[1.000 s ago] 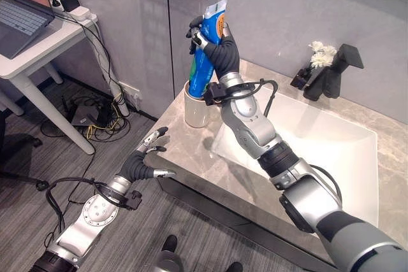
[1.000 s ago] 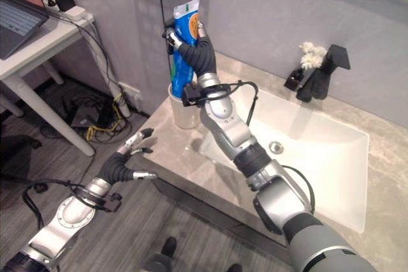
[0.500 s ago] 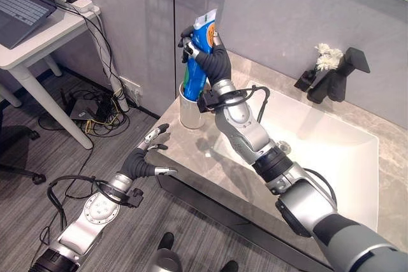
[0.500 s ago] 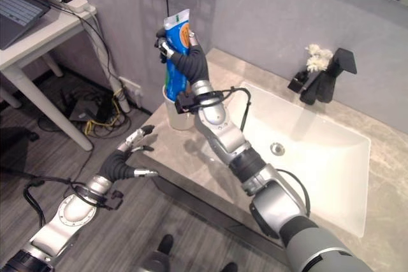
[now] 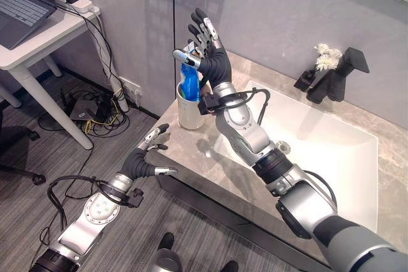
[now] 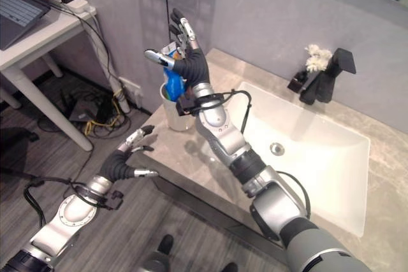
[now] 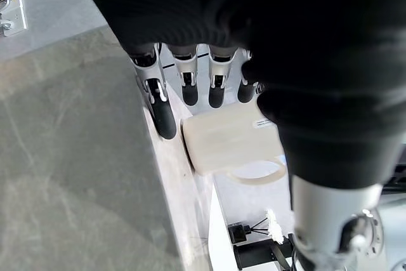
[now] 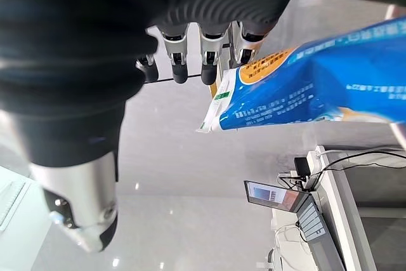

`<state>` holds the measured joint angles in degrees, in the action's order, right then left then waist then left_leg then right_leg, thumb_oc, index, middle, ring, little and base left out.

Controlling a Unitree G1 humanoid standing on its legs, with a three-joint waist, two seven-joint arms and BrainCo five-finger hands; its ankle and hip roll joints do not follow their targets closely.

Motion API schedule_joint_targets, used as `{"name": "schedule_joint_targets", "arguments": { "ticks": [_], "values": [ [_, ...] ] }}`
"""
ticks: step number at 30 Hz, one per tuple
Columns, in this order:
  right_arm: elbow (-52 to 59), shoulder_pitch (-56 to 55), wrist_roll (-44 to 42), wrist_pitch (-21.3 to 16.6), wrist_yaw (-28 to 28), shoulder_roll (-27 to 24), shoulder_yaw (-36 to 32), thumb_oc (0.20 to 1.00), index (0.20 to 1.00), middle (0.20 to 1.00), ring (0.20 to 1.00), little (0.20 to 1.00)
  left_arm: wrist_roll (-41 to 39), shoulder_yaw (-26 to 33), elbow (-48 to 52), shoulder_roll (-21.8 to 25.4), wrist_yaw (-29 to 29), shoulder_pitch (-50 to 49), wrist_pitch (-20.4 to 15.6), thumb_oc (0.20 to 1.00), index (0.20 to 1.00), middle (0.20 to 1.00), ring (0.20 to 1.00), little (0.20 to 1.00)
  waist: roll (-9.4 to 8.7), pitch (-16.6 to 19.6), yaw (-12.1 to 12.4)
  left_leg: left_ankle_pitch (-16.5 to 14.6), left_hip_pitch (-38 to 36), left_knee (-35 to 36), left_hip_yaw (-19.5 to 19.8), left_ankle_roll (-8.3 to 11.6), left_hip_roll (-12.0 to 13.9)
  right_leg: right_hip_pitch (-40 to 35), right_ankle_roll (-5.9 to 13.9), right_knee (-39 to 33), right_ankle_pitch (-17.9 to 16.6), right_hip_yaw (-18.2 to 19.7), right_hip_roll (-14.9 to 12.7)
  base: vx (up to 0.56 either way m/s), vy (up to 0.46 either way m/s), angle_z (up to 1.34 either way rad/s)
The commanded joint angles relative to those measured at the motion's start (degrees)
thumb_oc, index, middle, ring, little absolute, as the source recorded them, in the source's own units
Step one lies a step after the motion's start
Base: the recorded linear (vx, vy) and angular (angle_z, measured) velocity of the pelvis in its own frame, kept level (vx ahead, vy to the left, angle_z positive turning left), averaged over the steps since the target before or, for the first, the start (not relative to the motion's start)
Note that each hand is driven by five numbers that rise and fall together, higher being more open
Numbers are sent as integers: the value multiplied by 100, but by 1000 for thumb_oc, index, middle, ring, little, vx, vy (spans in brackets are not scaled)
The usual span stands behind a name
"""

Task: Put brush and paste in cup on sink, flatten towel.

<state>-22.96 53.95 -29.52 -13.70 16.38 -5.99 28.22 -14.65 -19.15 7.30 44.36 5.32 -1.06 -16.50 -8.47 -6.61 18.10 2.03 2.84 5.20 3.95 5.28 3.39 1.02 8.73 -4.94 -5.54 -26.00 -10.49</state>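
Paste tube (image 5: pixel 190 83) stands in the white cup (image 5: pixel 189 112) on the surface (image 5: pixel 191 148) beside the sink (image 5: pixel 319 151), right hand (image 5: pixel 207 52) above it with fingers released, left hand (image 5: pixel 145 157) idle with relaxed fingers; placement step judged complete, next calling for withdrawal toward the towel.

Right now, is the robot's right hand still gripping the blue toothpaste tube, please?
No, the right hand is spread open above the blue toothpaste tube, which stands in the cream cup.
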Motion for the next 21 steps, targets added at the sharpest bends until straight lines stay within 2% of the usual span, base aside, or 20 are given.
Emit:
{"name": "schedule_joint_targets", "arguments": {
  "ticks": [1,8,14,21],
  "values": [
    [503,179,204,-309,81,38,-242,1000,1000,1000,1000,1000,209,-331,-310,177,-58,-251,117,1000,1000,1000,1000,1000,-230,37,24,26,181,-20,-225,-271,-201,-292,236,-6,-269,338,-486,0,0,0],
    [920,134,-90,-418,-23,88,-310,1000,1000,1000,1000,1000,261,-408,-361,166,-87,-191,97,1000,1000,1000,1000,1000,-139,79,-8,21,150,-20,-260,-262,-186,-298,238,-6,-278,383,-506,0,0,0],
    [1846,144,524,-446,183,-170,-445,1000,1000,1000,1000,1000,379,-470,-409,151,-46,-105,77,1000,1000,1000,1000,1000,-3,162,-115,13,103,-20,-315,-248,-169,-307,236,-6,-276,438,-511,-6,2,-2],
    [3381,-499,1757,-441,427,-1224,-1066,1000,1000,1000,1000,1000,424,-259,-254,37,-45,-252,7,1000,1000,1000,1000,1000,189,268,-482,-33,13,-20,-486,-249,-152,-266,255,-6,-269,625,-521,-4,20,-9]
  ]
}}
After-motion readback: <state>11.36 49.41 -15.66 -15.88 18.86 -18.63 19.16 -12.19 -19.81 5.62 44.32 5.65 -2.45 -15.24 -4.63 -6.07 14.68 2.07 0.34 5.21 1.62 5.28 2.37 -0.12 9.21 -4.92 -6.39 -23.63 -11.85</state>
